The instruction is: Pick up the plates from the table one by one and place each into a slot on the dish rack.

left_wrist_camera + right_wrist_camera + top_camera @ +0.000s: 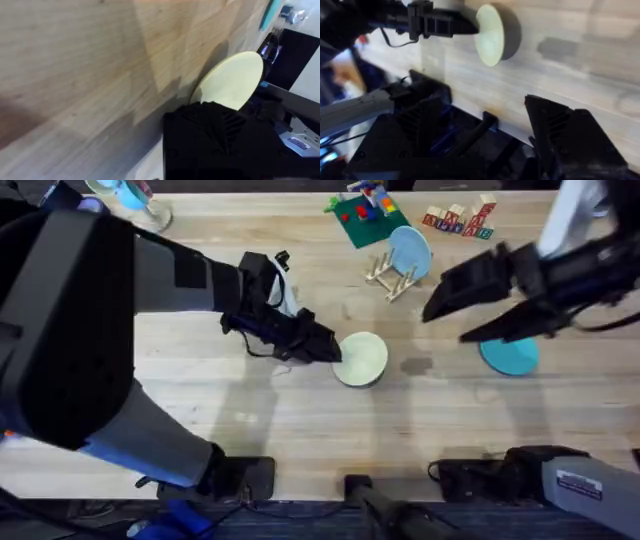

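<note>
The left gripper (328,350) has its black fingers closed on the near-left rim of the cream plate (362,359), which sits tilted near the middle of the table (300,420), its far edge seemingly raised off the wood. The right gripper (440,305) hangs with its 2 fingers spread wide and nothing between them, above the table toward the right edge, with the teal plate (510,356) lying flat just beneath it. The dish rack (392,277) stands near the far edge, a paler blue plate (409,250) already upright in 1 slot. The pinch takes only a thin bite of rim, so in my judgement the plate could pivot or slip out as it rises, and a tilted plate may strike the pegs rather than enter a gap. The right wrist view shows the plate's upper face and shadow, confirming the lift; the left wrist view shows the plate (232,80) face just past its own finger, while the overhead alone gives the rack
</note>
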Controlling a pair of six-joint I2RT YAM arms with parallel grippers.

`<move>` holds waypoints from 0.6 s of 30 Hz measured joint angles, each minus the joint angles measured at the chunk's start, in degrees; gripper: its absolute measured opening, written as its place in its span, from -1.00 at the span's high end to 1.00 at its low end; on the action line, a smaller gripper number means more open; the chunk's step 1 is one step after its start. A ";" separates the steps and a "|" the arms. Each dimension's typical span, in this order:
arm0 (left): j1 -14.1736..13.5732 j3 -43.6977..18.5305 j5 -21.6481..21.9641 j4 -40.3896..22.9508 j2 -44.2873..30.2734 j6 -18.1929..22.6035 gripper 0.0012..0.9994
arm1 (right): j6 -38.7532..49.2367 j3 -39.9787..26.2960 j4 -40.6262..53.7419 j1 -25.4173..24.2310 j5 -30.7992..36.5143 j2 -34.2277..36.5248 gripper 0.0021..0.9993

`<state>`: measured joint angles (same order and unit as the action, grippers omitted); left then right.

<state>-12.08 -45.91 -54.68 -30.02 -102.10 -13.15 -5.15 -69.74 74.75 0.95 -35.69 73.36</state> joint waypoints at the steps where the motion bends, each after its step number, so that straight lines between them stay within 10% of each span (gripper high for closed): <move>1: 0.00 0.00 0.00 0.00 0.00 0.00 0.92 | 0.00 2.18 -1.32 0.00 -1.28 0.00 -0.99; 18: 0.00 0.00 0.00 0.00 0.00 0.00 0.92 | -14.76 24.56 -35.15 12.90 -5.39 -0.01 -0.99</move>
<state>-12.08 -45.91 -54.68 -30.02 -102.10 -13.15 -19.90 -45.18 39.61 13.85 -41.07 73.35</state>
